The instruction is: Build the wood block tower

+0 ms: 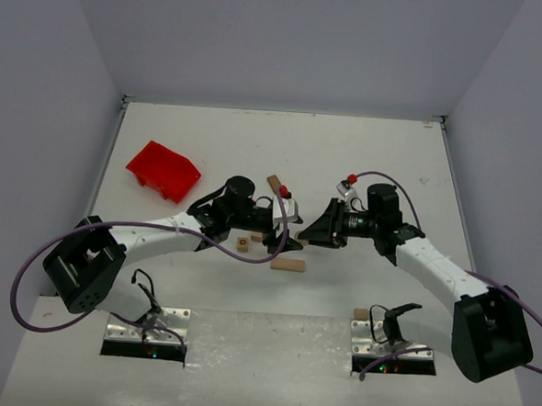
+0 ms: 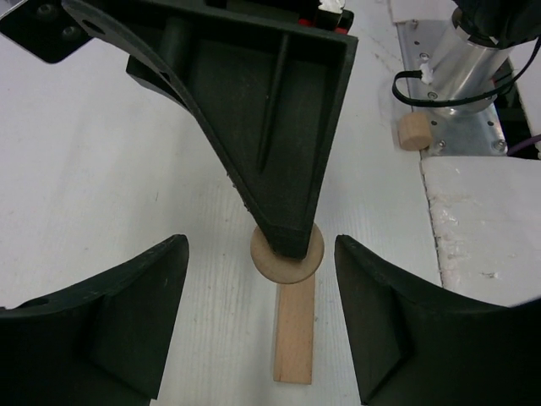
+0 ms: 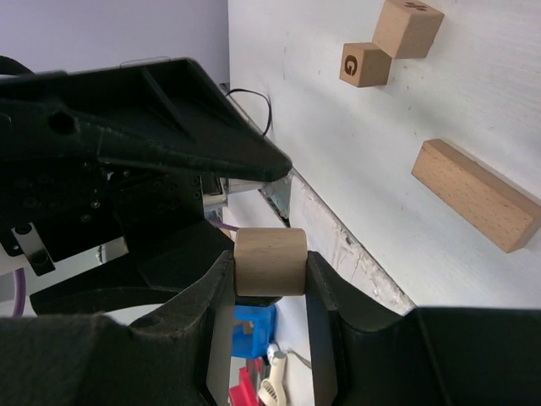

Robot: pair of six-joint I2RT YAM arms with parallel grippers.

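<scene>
Left of centre in the overhead view a lettered cube point(image 1: 243, 245) lies on the table point(image 1: 244, 349), and the plank point(image 1: 286, 265) sits just right of it, below the two grippers, which are close together mid-frame. The left gripper point(image 2: 260, 249) has its fingers apart on either side of a wooden cylinder point(image 2: 287, 272) without touching it, while the right gripper point(image 3: 270, 258) is clamped on the cylinder's flat ends. If the right one lets go before the left closes squarely, the round piece would likely drop onto the plank and roll away.

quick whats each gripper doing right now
left gripper: open, holding nothing, jaws standing either side of the wooden cylinder
right gripper: closed on the wooden cylinder
</scene>
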